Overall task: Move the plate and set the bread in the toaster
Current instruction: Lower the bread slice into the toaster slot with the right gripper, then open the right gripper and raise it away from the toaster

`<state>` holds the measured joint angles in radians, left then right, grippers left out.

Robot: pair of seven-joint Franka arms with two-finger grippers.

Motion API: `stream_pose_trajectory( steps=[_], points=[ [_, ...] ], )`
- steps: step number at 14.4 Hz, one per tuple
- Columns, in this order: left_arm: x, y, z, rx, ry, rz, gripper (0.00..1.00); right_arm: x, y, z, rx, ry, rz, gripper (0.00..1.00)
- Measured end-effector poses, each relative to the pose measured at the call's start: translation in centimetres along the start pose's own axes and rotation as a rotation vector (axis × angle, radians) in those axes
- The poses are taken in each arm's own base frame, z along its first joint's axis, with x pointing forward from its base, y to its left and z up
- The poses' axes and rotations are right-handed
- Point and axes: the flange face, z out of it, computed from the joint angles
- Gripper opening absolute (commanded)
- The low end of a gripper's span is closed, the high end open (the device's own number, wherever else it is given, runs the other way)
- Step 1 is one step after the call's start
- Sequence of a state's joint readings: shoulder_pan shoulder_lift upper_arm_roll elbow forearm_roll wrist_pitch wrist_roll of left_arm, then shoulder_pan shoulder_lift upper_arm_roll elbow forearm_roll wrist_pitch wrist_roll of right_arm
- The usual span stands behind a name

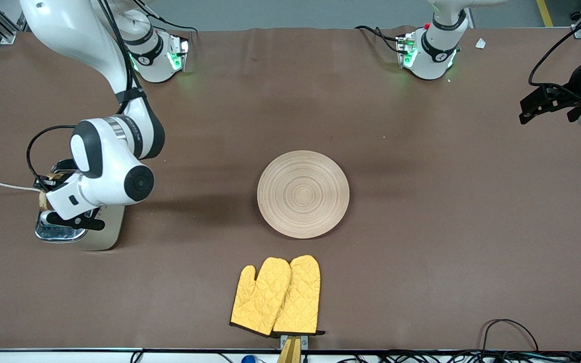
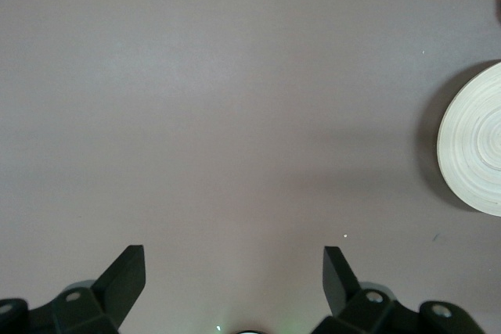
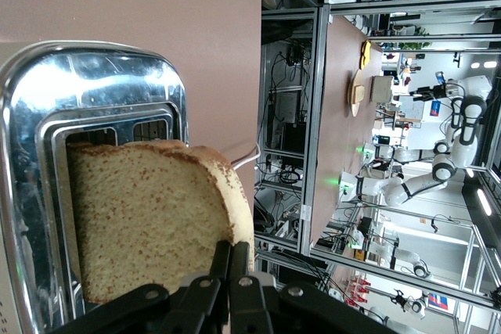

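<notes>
Between the fingers of the right gripper [image 3: 229, 271] we have the bread [image 3: 149, 217], pinched at one crust edge, the jaws closed thin on it; the slice hangs directly over the toaster [image 1: 100, 233] at the right arm's end of the table, its lower edge at a slot mouth in the chrome top. In the wrist view the slice sits slightly skewed to the slot, so we judge the step calls for squaring the slice to the slot's long axis before lowering, then descending straight and letting go only once the walls guide it; a tilted release may leave it jammed on the rim. Well apart from this gripper, mid-table, lies the plate [image 1: 303, 194], bare. Farther still, the left gripper [image 2: 233, 283] waits over bare table at its own end, fingers spread wide, holding nothing.
</notes>
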<state>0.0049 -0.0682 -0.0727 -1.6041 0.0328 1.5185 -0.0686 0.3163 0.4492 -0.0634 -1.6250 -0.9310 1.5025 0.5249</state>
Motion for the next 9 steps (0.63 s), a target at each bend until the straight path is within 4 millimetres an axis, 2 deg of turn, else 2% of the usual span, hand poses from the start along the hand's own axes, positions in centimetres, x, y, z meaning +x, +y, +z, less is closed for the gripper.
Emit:
stream_pose_trajectory(
  steps=[5, 8, 9],
  points=[
    [0.0, 0.0, 0.0, 0.0, 0.0, 0.0, 1.0, 0.6, -0.2, 2.6, 0.027, 0.005, -0.006, 0.04],
    [0.0, 0.0, 0.0, 0.0, 0.0, 0.0, 1.0, 0.4, -0.7, 3.2, 0.054, -0.016, -0.012, 0.22],
    [0.0, 0.0, 0.0, 0.0, 0.0, 0.0, 1.0, 0.3, -1.0, 3.2, 0.075, -0.027, -0.013, 0.24]
  ],
)
